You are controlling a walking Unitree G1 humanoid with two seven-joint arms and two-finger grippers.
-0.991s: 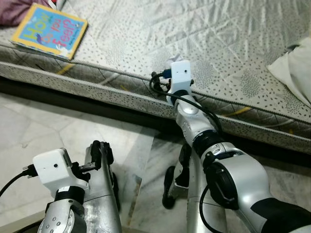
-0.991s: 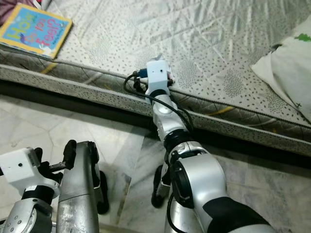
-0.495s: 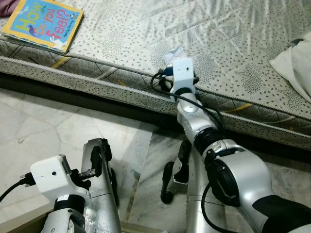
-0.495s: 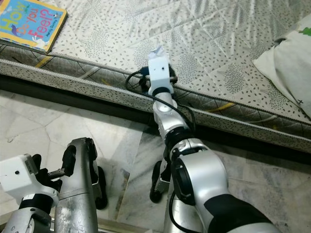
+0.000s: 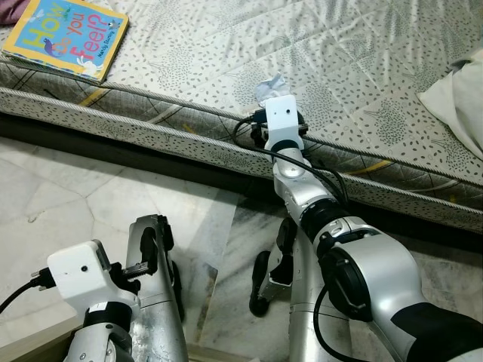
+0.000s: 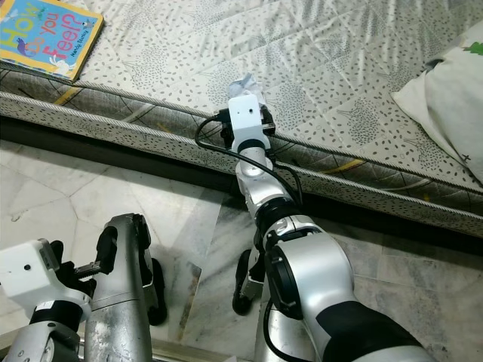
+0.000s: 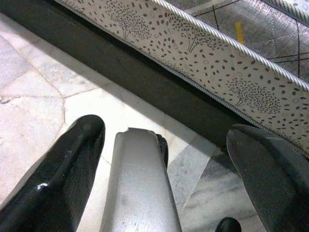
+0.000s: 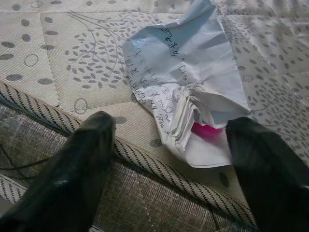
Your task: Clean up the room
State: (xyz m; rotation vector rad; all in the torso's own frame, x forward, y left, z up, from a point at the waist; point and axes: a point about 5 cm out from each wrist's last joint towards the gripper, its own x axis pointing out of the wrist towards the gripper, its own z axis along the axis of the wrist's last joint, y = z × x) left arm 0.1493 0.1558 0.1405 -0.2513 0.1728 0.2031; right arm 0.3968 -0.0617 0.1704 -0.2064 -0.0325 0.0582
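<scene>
Now I see my right gripper (image 8: 169, 159) spread wide at the mattress (image 5: 226, 53) edge, straddling crumpled paper (image 8: 186, 92); left gripper (image 7: 164, 179) open over floor (image 5: 60, 204)

Mattress (image 5: 362, 53): pale grey-beige, printed with dark leaf and tree motifs, striped piping along the edge. Paper (image 8: 186, 92): white, crumpled, dark handwriting, a pink patch in its fold. Book (image 5: 66, 36): blue cover, yellow border, multicoloured lettering. Pillow (image 6: 453, 94): white. Floor (image 5: 60, 204): pale marble, grey veining. Right claw (image 8: 169, 159): black fingers. Left claw (image 7: 169, 174): black fingers.
</scene>
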